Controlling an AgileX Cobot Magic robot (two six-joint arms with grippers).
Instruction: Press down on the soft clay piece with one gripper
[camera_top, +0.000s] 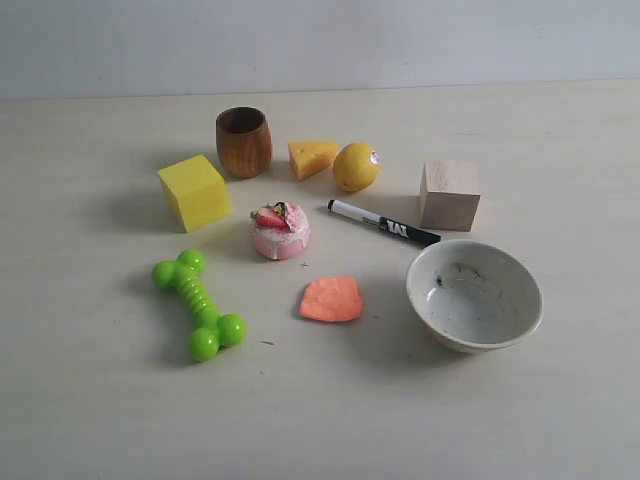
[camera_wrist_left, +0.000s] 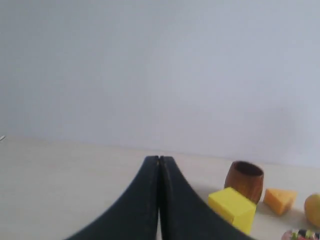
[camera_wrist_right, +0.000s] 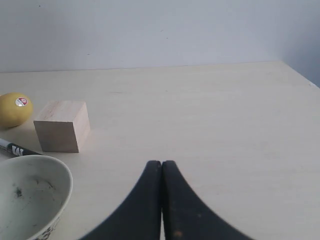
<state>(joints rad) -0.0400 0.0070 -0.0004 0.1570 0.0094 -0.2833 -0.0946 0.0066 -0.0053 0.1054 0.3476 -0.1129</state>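
The big pale desk held everything. The left claw was squeezed tight, its two black fingers pressed together with nothing between them. It hung over the left side of the desk. The right claw was squeezed tight too, and it held nothing. It hung over the right side of the desk.

The white bowl sat toward the right edge, dirty inside. The green bone toy lay toward the left edge. The yellow block sat behind it, nearer the far edge. The brown wooden cup stood nearest the far edge. The plain wooden block sat behind the bowl. The pink toy cake sat in the middle. The lemon sat just beside the cheese wedge, close to the cup.

The soft clay piece lay flat near the middle of the desk, a little toward the near edge, between the bone toy and the bowl, just in front of the cake. Nothing touched it. Neither claw's camera showed the clay, so I cannot tell how far it lay from either claw.

The black and white marker lay between the cake and the wooden block.
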